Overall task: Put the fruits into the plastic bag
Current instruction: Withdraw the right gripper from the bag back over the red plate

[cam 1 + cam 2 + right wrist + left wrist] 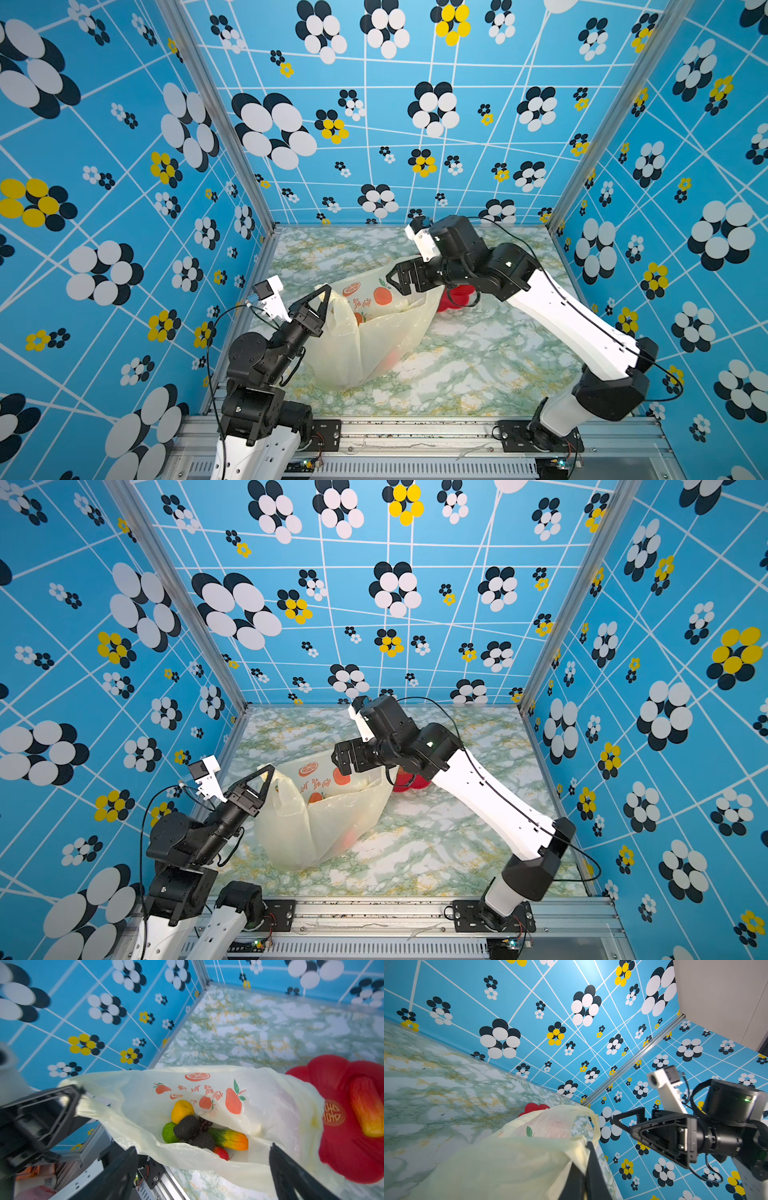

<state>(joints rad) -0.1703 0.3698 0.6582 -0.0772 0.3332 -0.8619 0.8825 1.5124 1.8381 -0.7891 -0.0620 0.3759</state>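
The plastic bag (259, 1101) bears red Chinese writing, unreadable; the red plate (340, 1147) shows a gold double-happiness sign.

Lighting is bright and even in all views, with only soft, faint shadows on the marble-patterned tabletop (478, 374). The top views are sharp but show wide-angle bending of the wall lines toward the edges. The right wrist view shows motion blur on the blue patterned walls (83, 1012); near parts are defocused.

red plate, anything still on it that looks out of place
Yes. One red-yellow mango still lies on the red plate, outside the plastic bag, while the other fruits sit inside it.
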